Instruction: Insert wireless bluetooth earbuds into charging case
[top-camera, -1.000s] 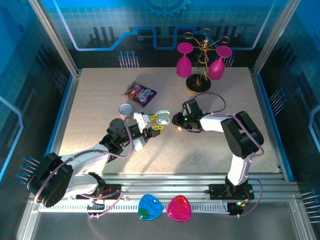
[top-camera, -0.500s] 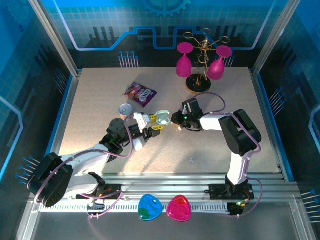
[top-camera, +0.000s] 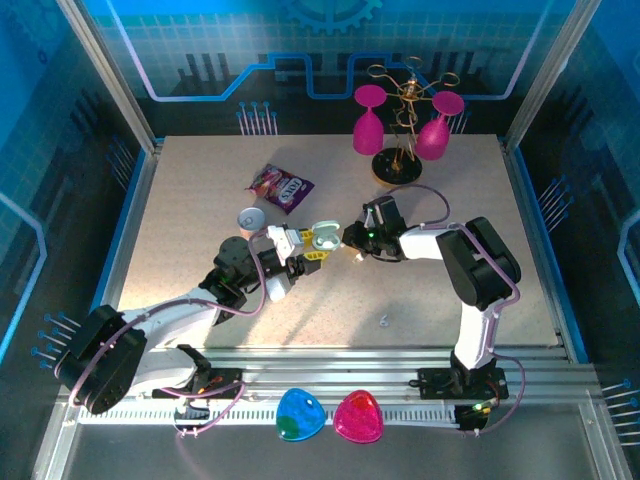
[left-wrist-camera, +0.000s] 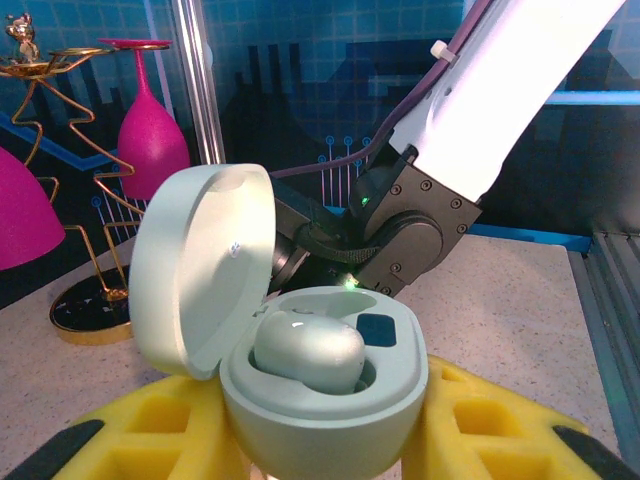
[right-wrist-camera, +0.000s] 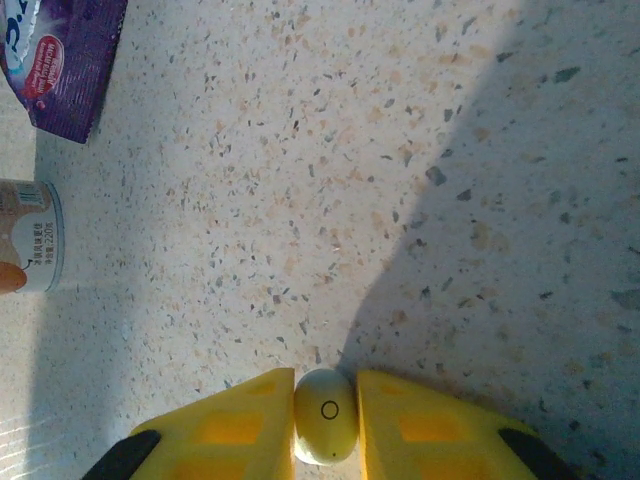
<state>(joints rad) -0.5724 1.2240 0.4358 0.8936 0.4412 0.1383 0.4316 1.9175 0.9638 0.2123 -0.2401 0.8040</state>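
The left hand (left-wrist-camera: 318, 455) is clamped on the open charging case (left-wrist-camera: 322, 405), with one earbud (left-wrist-camera: 305, 350) seated inside. Just right of the case, the right hand (right-wrist-camera: 325, 400) is clamped on a second earbud (right-wrist-camera: 323, 432). Bare surface (right-wrist-camera: 330, 180) lies open beyond it.

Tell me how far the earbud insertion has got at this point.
Done: the charging case is open, clamped in the left tool, with a first earbud already seated. In hand: the right tool pinches a second earbud beside the case. Left: carrying that bud to the socket next to the seated one, which looks empty, and pressing it in.
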